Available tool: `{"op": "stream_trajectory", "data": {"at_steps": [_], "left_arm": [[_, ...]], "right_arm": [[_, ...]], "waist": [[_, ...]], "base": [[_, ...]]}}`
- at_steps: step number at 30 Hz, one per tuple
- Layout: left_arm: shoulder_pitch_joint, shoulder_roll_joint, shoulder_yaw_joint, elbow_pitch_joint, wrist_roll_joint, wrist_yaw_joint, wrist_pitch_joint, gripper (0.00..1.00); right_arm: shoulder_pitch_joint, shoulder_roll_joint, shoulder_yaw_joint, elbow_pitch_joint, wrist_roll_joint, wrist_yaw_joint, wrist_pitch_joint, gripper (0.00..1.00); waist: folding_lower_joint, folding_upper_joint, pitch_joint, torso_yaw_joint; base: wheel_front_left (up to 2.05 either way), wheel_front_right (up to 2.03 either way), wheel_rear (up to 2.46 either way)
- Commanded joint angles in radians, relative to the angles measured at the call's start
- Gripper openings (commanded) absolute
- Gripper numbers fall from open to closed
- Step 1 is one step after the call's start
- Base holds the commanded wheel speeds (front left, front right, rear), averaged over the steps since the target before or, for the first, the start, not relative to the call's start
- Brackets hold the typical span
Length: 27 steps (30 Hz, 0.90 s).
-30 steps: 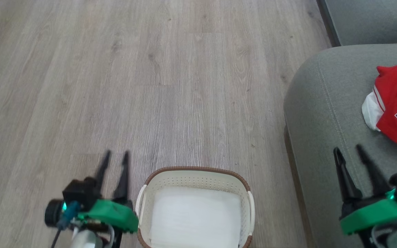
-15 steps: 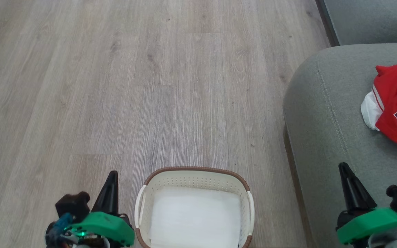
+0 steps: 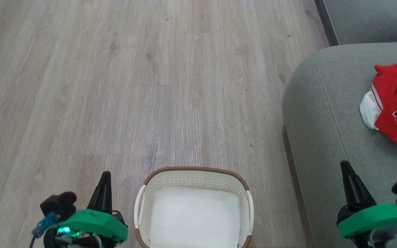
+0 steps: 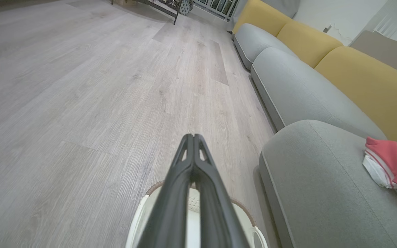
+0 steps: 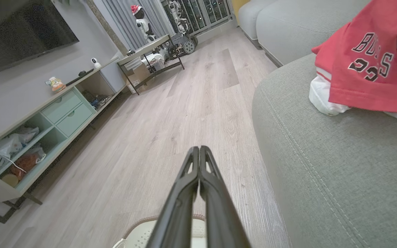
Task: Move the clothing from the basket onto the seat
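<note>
A: Where's the crumpled bright red jersey (image 3: pixel 396 103) with white trim and dark lettering?
B: It's on the large grey fabric seat cushion (image 3: pixel 322 120), at the right edge of the head view. White fabric is bunched under its left side.
A: And the basket?
B: The small cream perforated plastic basket (image 3: pixel 193 169) with the brown braided rim sits on the pale wood-plank floor (image 3: pixel 150 86), just left of the seat cushion. Its white bottom is showing.
A: Hands?
B: Fingers of the right hand (image 3: pixel 345 164) are pressed together, tip to tip, over the cushion's near part. The jersey lies ahead of it and to its right, well apart. Fingers of the left hand (image 3: pixel 104 174) are also pressed together, above the floor just left of the basket. The jersey is far off to its right.
</note>
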Motion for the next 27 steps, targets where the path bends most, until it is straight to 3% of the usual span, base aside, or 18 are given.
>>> {"op": "stream_trajectory", "data": {"at_steps": [1,27], "left_arm": [[-0.056,0.0,0.024,-0.035,-0.026,-0.008,0.004,0.0],[-0.071,-0.001,0.085,-0.041,-0.308,-0.034,0.076,0.0]], "right_arm": [[-0.049,-0.008,-0.014,-0.028,0.026,0.0,0.007,0.0],[-0.083,0.034,-0.049,-0.004,0.27,0.0,0.076,0.0]], "waist": [[0.0,0.0,0.0,0.0],[0.0,0.0,0.001,-0.008]], "base": [[0.0,0.0,0.0],[0.0,0.0,0.0]]}}
